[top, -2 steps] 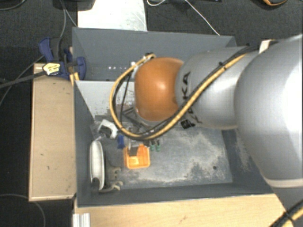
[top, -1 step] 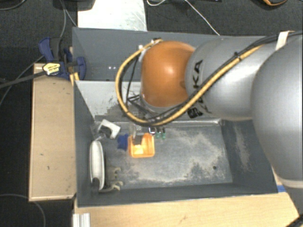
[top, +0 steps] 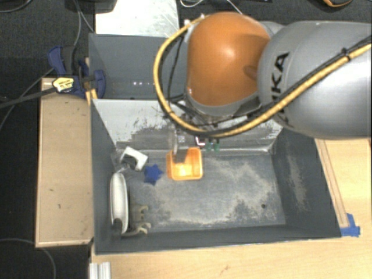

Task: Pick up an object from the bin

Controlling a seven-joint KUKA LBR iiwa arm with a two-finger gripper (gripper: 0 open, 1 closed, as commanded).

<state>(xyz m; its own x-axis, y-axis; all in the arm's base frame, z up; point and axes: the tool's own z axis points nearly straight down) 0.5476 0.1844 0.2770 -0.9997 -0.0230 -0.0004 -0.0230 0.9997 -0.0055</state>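
My gripper reaches down under the arm's orange cover, at the back middle of the bin floor. Directly below it, touching or nearly touching its tip, is an orange, squarish, cup-like plastic piece. I cannot make out whether that piece is gripped. A small blue block lies just left of the orange piece. Further left sits a small white part.
A long white oval thing lies along the bin's left wall. A small grey metal piece is in the front left corner. The arm and its orange cover hang over the bin's back, and cables loop around the cover.
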